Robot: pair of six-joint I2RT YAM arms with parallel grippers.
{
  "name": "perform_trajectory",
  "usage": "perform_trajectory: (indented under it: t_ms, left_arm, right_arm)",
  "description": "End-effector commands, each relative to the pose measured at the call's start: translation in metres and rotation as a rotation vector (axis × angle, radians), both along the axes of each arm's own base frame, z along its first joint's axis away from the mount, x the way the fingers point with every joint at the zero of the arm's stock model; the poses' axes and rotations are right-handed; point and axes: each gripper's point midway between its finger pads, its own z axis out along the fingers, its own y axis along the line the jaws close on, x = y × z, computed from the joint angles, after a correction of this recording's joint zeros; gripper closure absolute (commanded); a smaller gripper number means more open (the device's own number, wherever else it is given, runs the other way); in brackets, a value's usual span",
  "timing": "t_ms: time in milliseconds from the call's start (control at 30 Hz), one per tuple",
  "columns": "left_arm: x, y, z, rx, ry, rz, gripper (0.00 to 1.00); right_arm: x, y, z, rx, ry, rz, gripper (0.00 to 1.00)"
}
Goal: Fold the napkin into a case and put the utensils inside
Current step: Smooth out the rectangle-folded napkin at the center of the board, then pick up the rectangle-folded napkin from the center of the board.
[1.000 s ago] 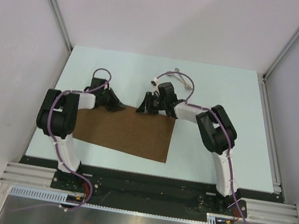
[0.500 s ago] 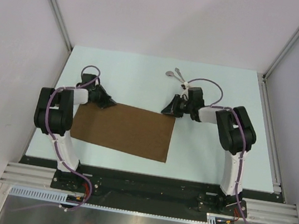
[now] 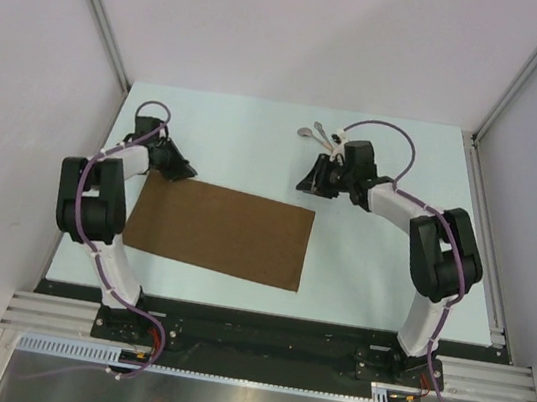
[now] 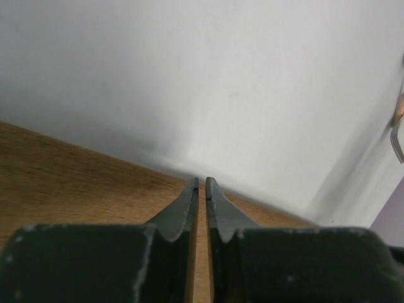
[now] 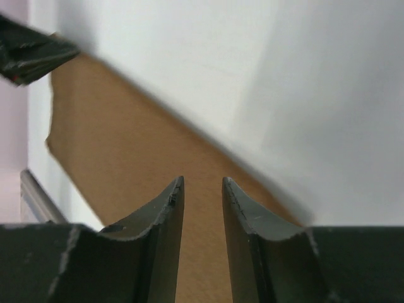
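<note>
Napkin (image 3: 219, 229) lies flat on the table (image 3: 380, 268), a brown rectangle left of centre, toward the near side, long side running left to right. Going by the shape it looks folded once already. It is still broad and not a narrow pocket yet, so my read is that more folds are needed. No wrinkles or lifted corners show from above.

Just changed: a second ago both grippers sat on the napkin's far edge, close to its middle. Since then they have slid apart along that edge. Left gripper (image 3: 178, 165) is now at the far left corner, right gripper (image 3: 309, 183) just off the far right corner. Napkin outline is the same as before. This reads as a smoothing pass over the fold, now done, so the next fold can start.

Left gripper, wrist view: jaws all but closed, only a thin slit, tips low at the cloth's far edge, nothing visibly clamped.

Right gripper, wrist view: jaws partly apart, clear gap, nothing between them, cloth below. It does not touch the cloth.

Utensils (image 3: 316, 134) lie together on the far side of the table, beyond the right gripper and well apart from the napkin. They are not in either gripper, so that step is not begun.
</note>
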Motion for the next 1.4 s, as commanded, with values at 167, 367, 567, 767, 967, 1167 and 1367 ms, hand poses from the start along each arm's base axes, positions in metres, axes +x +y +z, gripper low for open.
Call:
perform_trajectory:
  t_ms: [167, 367, 567, 767, 967, 1167, 1367]
  left_arm:
    - [0.005, 0.084, 0.003, 0.097, 0.025, 0.129, 0.89]
    - [0.012, 0.131, -0.014, 0.173, 0.094, 0.184, 0.89]
    - [0.012, 0.154, -0.012, 0.301, 0.143, 0.192, 0.88]
    - [0.005, 0.159, 0.088, 0.475, -0.033, 0.250, 0.72]
    - [-0.027, 0.067, 0.157, 0.518, -0.253, 0.093, 0.60]
    - [-0.093, -0.043, 0.177, 0.436, -0.407, -0.162, 0.60]
    - [-0.147, -0.076, 0.168, 0.419, -0.459, -0.285, 0.59]
  right_arm:
    - [-0.029, 0.043, -0.022, 0.123, 0.073, 0.126, 0.65]
    - [-0.020, -0.004, -0.052, 0.073, 0.114, 0.041, 0.66]
    - [-0.014, -0.042, -0.049, -0.005, 0.128, -0.057, 0.64]
    - [-0.028, -0.082, -0.024, -0.313, 0.127, -0.218, 0.41]
    - [-0.086, -0.065, -0.024, -0.356, 0.256, -0.311, 0.31]
    - [-0.107, -0.055, -0.032, -0.462, 0.246, -0.474, 0.41]
    - [-0.124, -0.041, -0.047, -0.563, 0.226, -0.471, 0.52]
